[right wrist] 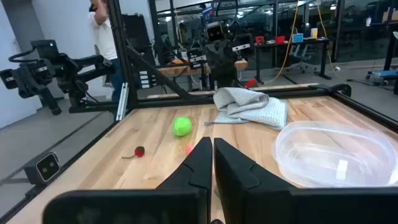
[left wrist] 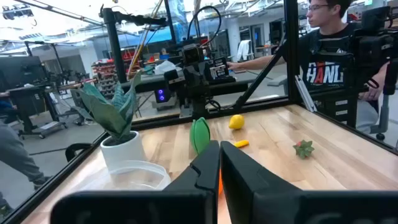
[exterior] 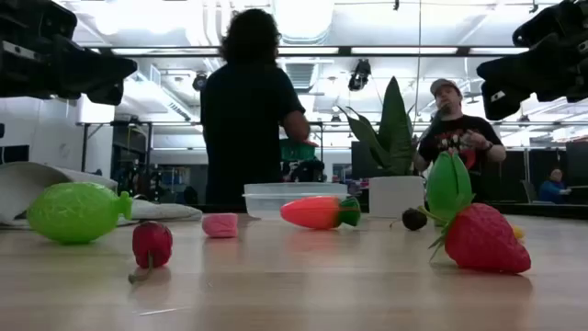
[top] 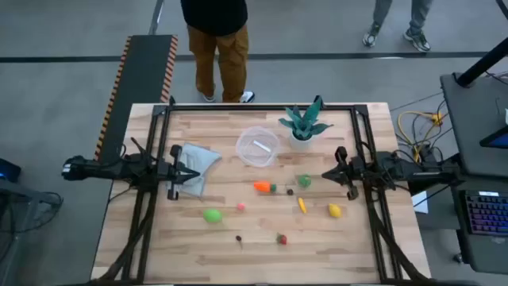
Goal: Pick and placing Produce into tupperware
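The clear round tupperware (top: 257, 147) stands at the table's far middle. Produce lies scattered on the wood: an orange carrot (top: 263, 187), a green piece (top: 304, 181), a lime (top: 212, 215), a pink bit (top: 240, 207), a lemon (top: 334, 210), a strawberry (top: 282, 238) and a dark bit (top: 238, 237). My left gripper (top: 194, 173) hovers shut over the near edge of a pale cloth, pointing at the table's middle. My right gripper (top: 325, 176) hovers shut just right of the green piece, facing the left one. Both hang well above the table.
A teal spiky plant in a white pot (top: 302, 125) stands right of the tupperware. The pale blue-grey cloth (top: 198, 161) lies crumpled left of it. A black frame (top: 262, 106) rims the table. A person (top: 218, 44) stands beyond the far edge.
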